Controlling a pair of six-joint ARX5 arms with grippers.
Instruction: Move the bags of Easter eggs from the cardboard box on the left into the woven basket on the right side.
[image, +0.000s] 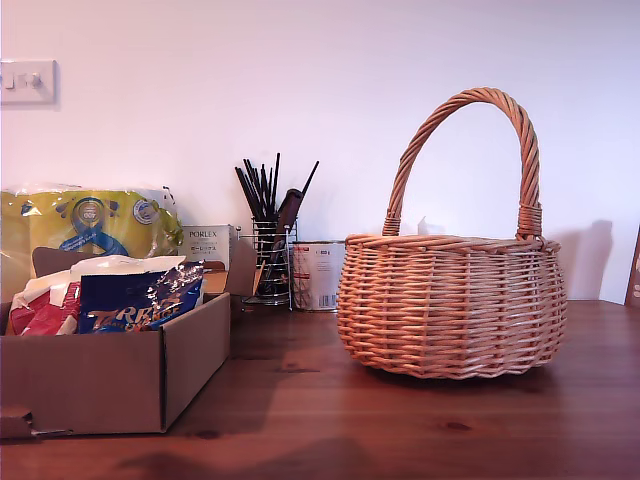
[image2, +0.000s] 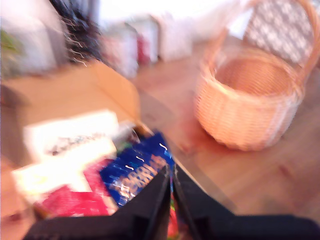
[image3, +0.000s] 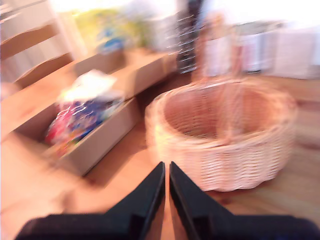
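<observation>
The cardboard box (image: 100, 385) sits at the exterior view's left. It holds a blue bag (image: 140, 300), a red-and-white bag (image: 45, 312) and a white bag (image: 120, 268). The woven basket (image: 450, 305) stands at that view's right, and no arm shows there. In the blurred first wrist view my first gripper (image2: 170, 192) hovers shut above the box edge, over the blue bag (image2: 135, 172), with the basket (image2: 250, 105) beyond. My second gripper (image3: 166, 177) is shut over the table in front of the basket (image3: 225, 145), whose inside looks bare, with the box (image3: 100, 140) to one side.
Against the wall behind the box stand a big yellow pack (image: 90, 225), a small white Porlex carton (image: 208, 245), a wire holder of black sticks (image: 270, 255) and a tin (image: 318, 275). Dark wooden tabletop (image: 350, 430) stretches between box and basket.
</observation>
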